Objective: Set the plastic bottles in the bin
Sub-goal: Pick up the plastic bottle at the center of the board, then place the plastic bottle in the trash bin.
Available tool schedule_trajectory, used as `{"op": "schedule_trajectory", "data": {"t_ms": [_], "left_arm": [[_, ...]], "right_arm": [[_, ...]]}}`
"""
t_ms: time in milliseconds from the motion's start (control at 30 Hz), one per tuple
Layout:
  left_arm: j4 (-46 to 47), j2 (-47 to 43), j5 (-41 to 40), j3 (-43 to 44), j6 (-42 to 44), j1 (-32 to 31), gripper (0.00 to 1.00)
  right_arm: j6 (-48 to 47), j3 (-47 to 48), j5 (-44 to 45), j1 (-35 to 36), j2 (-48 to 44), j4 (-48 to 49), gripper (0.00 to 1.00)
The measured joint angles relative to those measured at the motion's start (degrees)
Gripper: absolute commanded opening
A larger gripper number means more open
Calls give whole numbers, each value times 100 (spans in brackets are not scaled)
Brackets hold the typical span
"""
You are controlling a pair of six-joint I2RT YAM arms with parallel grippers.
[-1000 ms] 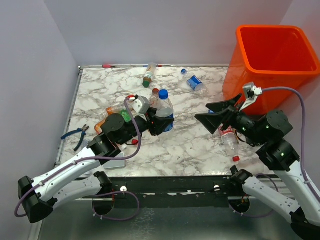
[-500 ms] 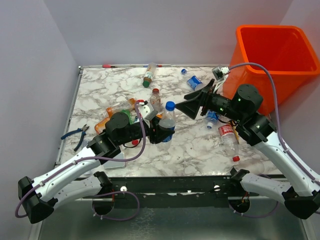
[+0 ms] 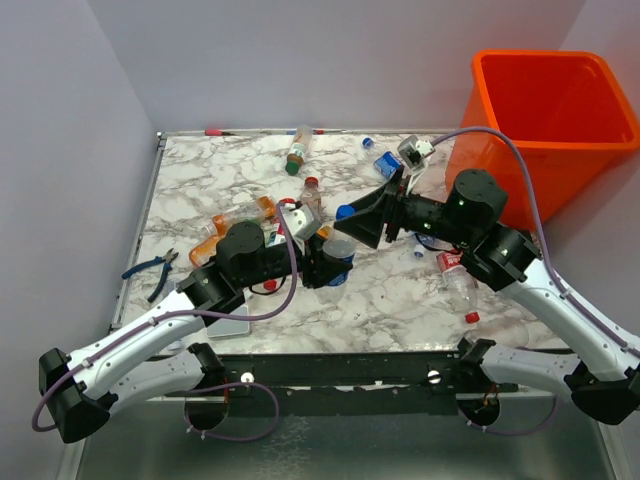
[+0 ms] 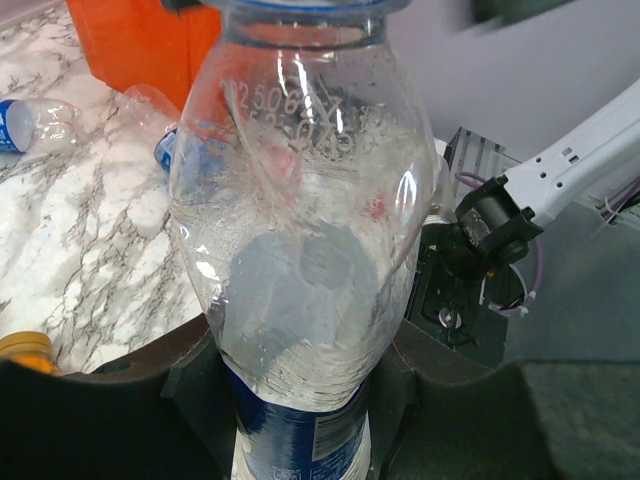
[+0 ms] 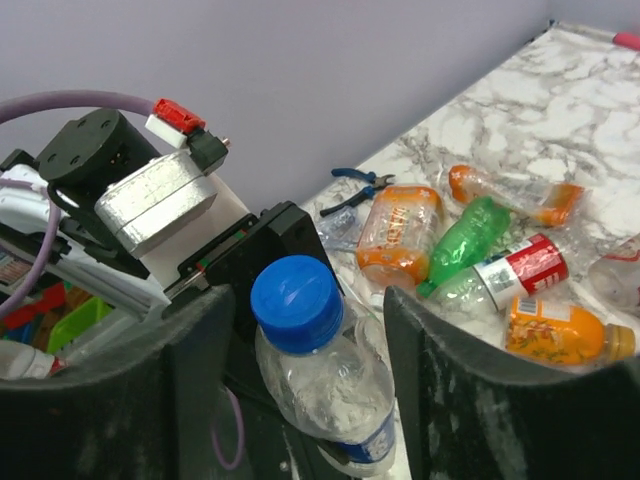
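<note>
**Blue-capped bottle, cap end offered to right arm**

Item: clear blue-capped bottle [image 4: 300, 200], mid-frame in the top view, lower body clenched in left gripper [image 4: 300, 400]. Long axis: cap [image 5: 297, 300] points into right gripper [image 5: 305, 340], jaws released, straddling it without contact. Beyond, upper right: bin [image 3: 520, 110].

— What carries everything?
— A white marble-patterned table [image 3: 400, 295].
— And what's lying on it?
— To the left of the left gripper [image 3: 330, 262] there's a heap of orange and green bottles [image 3: 222, 224]. Further left are blue-handled pliers [image 3: 152, 270], and back toward the arm bases a flat grey pad [image 3: 238, 322].
— Around the right gripper [image 3: 350, 218]?
— Beyond it are a blue-labelled bottle [image 3: 390, 165] and a brown bottle [image 3: 296, 155]. To its right and nearer lies a red-labelled bottle [image 3: 458, 275], on its side.
</note>
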Motion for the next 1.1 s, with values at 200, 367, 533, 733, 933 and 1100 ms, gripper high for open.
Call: {"op": "schedule_trajectory", "data": {"t_ms": [200,367,533,733,933,1100], "left_arm": [[-68,2,-2,7,-92,2,28],[-103,-20,15,11,-267,4,98],[-94,-321,-446,-52,-118,-9,99],[87,-1399,-1917,-608,225,-9,99],[481,-2208,-3182,-1478,516,-9,99],[603,-2417,-3777,-1897,551,-9,99]], "right_arm": [[-87,127,35,151,332,-278,26],[-452,284,339,212,363,-555,1],[-616,1130,1357,251,396,-1316,1],[-1781,2524,4505,273,398,-1056,0],[-4496,2380,6898,-223,636,2153,1],[-4745,3423,7451,-2100,1770,3058,0]]}}
